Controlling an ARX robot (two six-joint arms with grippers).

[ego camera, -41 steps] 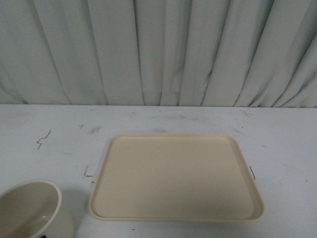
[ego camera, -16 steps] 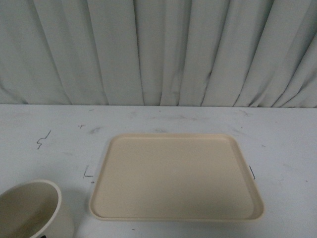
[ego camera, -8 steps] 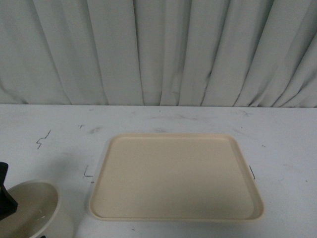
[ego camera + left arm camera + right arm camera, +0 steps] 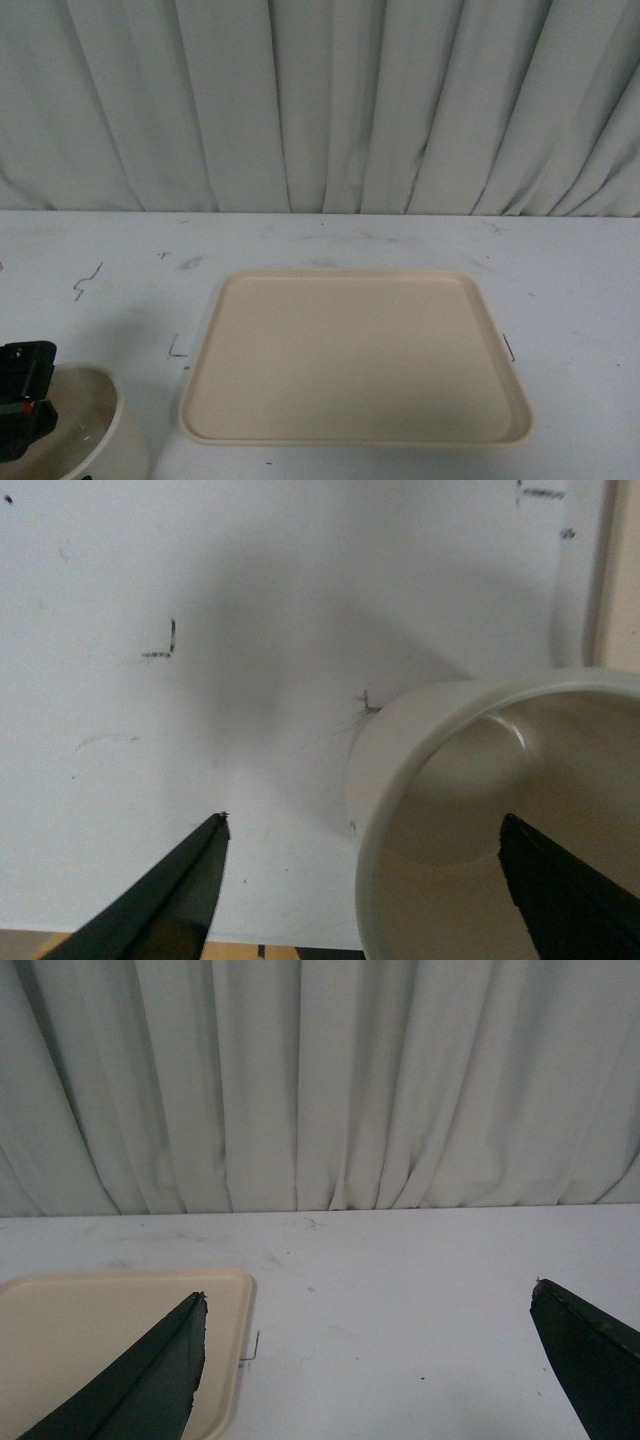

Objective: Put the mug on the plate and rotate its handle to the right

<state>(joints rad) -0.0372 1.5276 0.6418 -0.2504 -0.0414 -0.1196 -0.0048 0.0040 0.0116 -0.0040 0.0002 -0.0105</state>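
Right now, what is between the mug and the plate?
Only bare table lies between the mug and the plate, shown in the front view.

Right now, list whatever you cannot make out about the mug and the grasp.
Handle: in no view. In the front view the bottom corner cuts off the mug and the left jaws cover part of it; the left wrist view shows only its rim, inside and part of its outer wall.
Contact: the left wrist view shows the left jaws open astride the mug's wall, but the picture's edge cuts them off, so touching cannot be told.
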